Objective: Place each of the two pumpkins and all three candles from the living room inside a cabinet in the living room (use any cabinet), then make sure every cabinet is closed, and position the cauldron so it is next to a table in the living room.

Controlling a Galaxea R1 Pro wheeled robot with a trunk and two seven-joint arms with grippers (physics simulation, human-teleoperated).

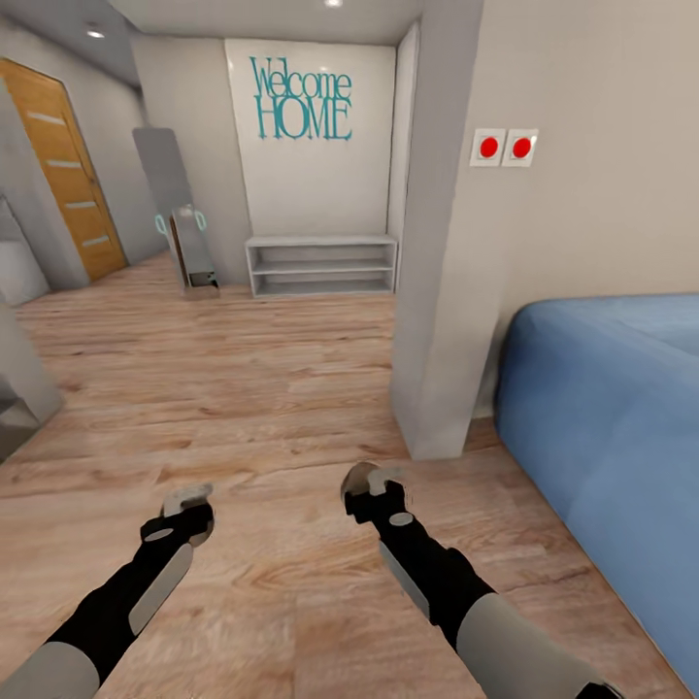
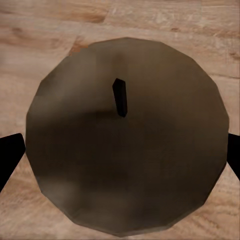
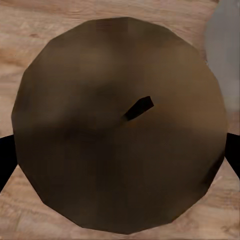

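Each hand carries a candle over the wooden floor. In the head view my left gripper (image 1: 187, 507) is shut on a tan candle (image 1: 186, 497), low and left of centre. My right gripper (image 1: 374, 487) is shut on a second candle (image 1: 363, 477), close to the grey wall corner. The left wrist view looks down on its candle (image 2: 125, 165), a round brown top with a dark wick (image 2: 119, 97) and a black fingertip (image 2: 10, 155) at each side. The right wrist view gives the same look at the other candle (image 3: 115, 165) with its wick (image 3: 139, 108).
A grey wall corner (image 1: 432, 291) stands just ahead on the right, with a blue upholstered piece (image 1: 612, 427) beyond it. Open wood floor (image 1: 214, 369) runs ahead to a low white shelf (image 1: 322, 265), a leaning mirror (image 1: 180, 209) and a wooden door (image 1: 68, 170).
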